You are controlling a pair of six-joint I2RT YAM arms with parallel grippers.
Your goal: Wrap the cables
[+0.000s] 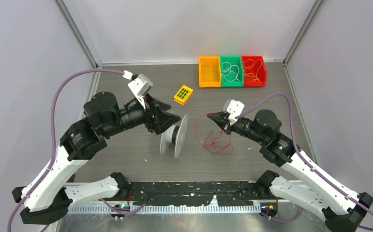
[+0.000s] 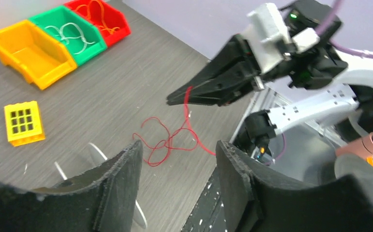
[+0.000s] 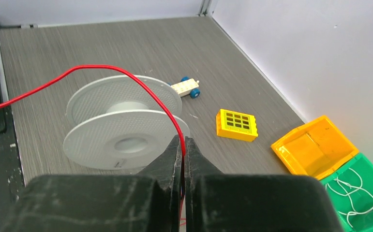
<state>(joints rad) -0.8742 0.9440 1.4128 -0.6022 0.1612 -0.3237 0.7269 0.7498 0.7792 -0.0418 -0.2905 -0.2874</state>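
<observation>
The cable is a thin red wire (image 1: 216,144) lying in a loose tangle on the table right of centre. One end rises to my right gripper (image 1: 209,116), which is shut on it. In the right wrist view the wire (image 3: 126,72) arcs from the shut right gripper (image 3: 184,140) over a grey spool (image 3: 121,125). The spool (image 1: 174,137) stands on edge at mid-table. My left gripper (image 1: 170,118) is open and empty just above the spool. In the left wrist view the left gripper (image 2: 179,147) faces the wire tangle (image 2: 170,140) and the right gripper (image 2: 174,100).
An orange bin (image 1: 209,71), a green bin (image 1: 231,71) with pale wires and a red bin (image 1: 254,70) with orange wires stand at the back. A yellow grid block (image 1: 183,94) lies before them. A small white toy car (image 3: 186,88) lies beyond the spool. Black tape (image 1: 189,186) lines the near edge.
</observation>
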